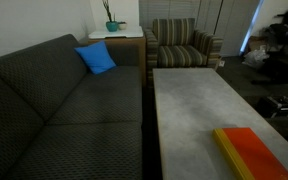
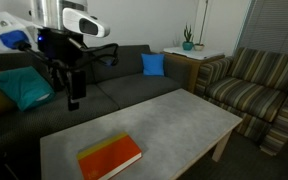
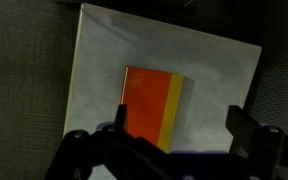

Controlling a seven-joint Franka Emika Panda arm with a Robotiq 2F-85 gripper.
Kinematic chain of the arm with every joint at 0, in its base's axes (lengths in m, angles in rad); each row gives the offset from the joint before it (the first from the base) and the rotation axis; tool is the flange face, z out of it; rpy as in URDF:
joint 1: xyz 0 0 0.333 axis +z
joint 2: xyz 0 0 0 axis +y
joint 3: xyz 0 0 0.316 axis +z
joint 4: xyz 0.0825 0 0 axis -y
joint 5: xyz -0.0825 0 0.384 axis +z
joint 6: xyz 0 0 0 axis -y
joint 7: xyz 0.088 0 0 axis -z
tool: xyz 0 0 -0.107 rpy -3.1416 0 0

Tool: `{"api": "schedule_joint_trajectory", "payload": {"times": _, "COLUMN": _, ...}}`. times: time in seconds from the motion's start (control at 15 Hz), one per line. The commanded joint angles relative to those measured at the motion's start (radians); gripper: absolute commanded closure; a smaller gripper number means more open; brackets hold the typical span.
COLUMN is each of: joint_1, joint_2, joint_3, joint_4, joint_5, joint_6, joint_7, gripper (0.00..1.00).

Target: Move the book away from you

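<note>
The book (image 2: 110, 156) has an orange-red cover and a yellow spine. It lies flat near one end of the grey coffee table (image 2: 174, 115). It also shows in an exterior view (image 1: 256, 152) and in the wrist view (image 3: 152, 105). My gripper (image 2: 73, 100) hangs high above the table, about over the book. In the wrist view my gripper (image 3: 182, 125) is open and empty, its two dark fingers spread wide, with the book seen far below between them and a little to the left.
A dark sofa (image 2: 124, 85) runs along the table, with a blue cushion (image 2: 153, 64) and a teal cushion (image 2: 24, 88) on it. A striped armchair (image 2: 254, 85) stands past the table's far end. A side table with a plant (image 2: 189, 45) stands in the corner.
</note>
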Motion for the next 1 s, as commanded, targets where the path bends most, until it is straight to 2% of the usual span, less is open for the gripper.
{"api": "schedule_joint_trajectory", "payload": {"times": 0.0, "joint_1": -0.045, "joint_2": -0.001, "joint_3": 0.045, "joint_4": 0.003, "joint_5": -0.005, "joint_6": -0.002, "joint_7": 0.005, "gripper": 0.0}}
{"api": "schedule_joint_trajectory", "payload": {"times": 0.13, "joint_1": -0.045, "joint_2": -0.002, "joint_3": 0.045, "joint_4": 0.005, "joint_5": -0.005, "joint_6": -0.002, "joint_7": 0.005, "gripper": 0.0}}
{"api": "schedule_joint_trajectory", "payload": {"times": 0.2, "joint_1": -0.045, "joint_2": 0.02, "joint_3": 0.047, "joint_4": -0.001, "joint_5": -0.047, "joint_6": 0.056, "joint_7": 0.019, "gripper": 0.0}}
{"api": "schedule_joint_trajectory", "payload": {"times": 0.33, "joint_1": -0.057, "joint_2": 0.082, "joint_3": 0.031, "joint_4": 0.004, "joint_5": -0.242, "joint_6": 0.211, "joint_7": 0.133, "gripper": 0.0}}
{"api": "schedule_joint_trajectory", "payload": {"times": 0.47, "joint_1": 0.025, "joint_2": 0.189, "joint_3": -0.119, "joint_4": 0.054, "joint_5": -0.431, "joint_6": 0.351, "joint_7": 0.22, "gripper": 0.0}}
{"api": "schedule_joint_trajectory", "payload": {"times": 0.53, "joint_1": 0.077, "joint_2": 0.242, "joint_3": -0.217, "joint_4": 0.096, "joint_5": -0.523, "joint_6": 0.401, "joint_7": 0.259, "gripper": 0.0}}
{"api": "schedule_joint_trajectory", "payload": {"times": 0.6, "joint_1": 0.093, "joint_2": 0.285, "joint_3": -0.273, "joint_4": 0.131, "joint_5": -0.617, "joint_6": 0.442, "joint_7": 0.322, "gripper": 0.0}}
{"api": "schedule_joint_trajectory", "payload": {"times": 0.67, "joint_1": 0.073, "joint_2": 0.335, "joint_3": -0.29, "joint_4": 0.178, "joint_5": -0.68, "joint_6": 0.481, "joint_7": 0.358, "gripper": 0.0}}
{"api": "schedule_joint_trajectory", "payload": {"times": 0.73, "joint_1": 0.104, "joint_2": 0.379, "joint_3": -0.336, "joint_4": 0.223, "joint_5": -0.677, "joint_6": 0.499, "joint_7": 0.364, "gripper": 0.0}}
{"api": "schedule_joint_trajectory", "payload": {"times": 0.8, "joint_1": 0.097, "joint_2": 0.417, "joint_3": -0.339, "joint_4": 0.26, "joint_5": -0.654, "joint_6": 0.518, "joint_7": 0.354, "gripper": 0.0}}
{"api": "schedule_joint_trajectory", "payload": {"times": 0.93, "joint_1": 0.013, "joint_2": 0.459, "joint_3": -0.249, "joint_4": 0.32, "joint_5": -0.573, "joint_6": 0.524, "joint_7": 0.315, "gripper": 0.0}}
